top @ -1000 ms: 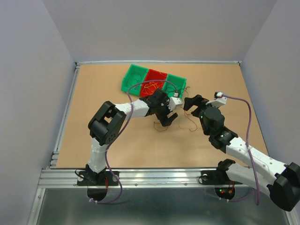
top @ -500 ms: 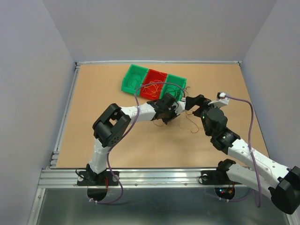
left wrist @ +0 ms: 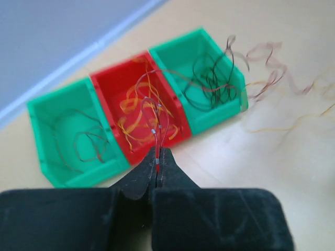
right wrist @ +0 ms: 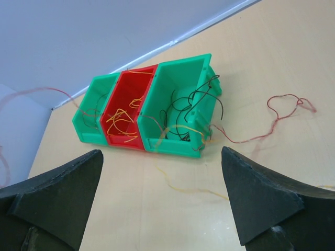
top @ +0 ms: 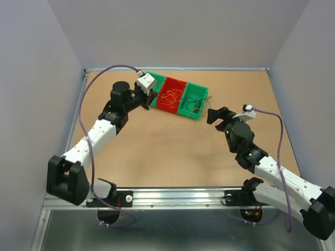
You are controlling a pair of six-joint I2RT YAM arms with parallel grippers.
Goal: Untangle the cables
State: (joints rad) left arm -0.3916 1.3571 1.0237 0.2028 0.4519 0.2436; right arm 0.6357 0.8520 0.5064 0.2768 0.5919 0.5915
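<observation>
The table (top: 157, 157) carries a row of bins (right wrist: 172, 144) at upper centre. The right gripper (right wrist: 161, 152) gapes; the left gripper (left wrist: 158, 167) pinches a red strand (left wrist: 157, 149) — its length running straight up-frame toward the bins. Other cables (left wrist: 137, 112) curl inside them, some trailing right.

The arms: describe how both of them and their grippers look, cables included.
Both the left arm and right arm have white links joined by chunky black round joints. A purple cable loops loosely along each, ending at a small white block by the wrist. The left gripper and right gripper have matt black, wedge-shaped fingers tapering to tips.
</observation>
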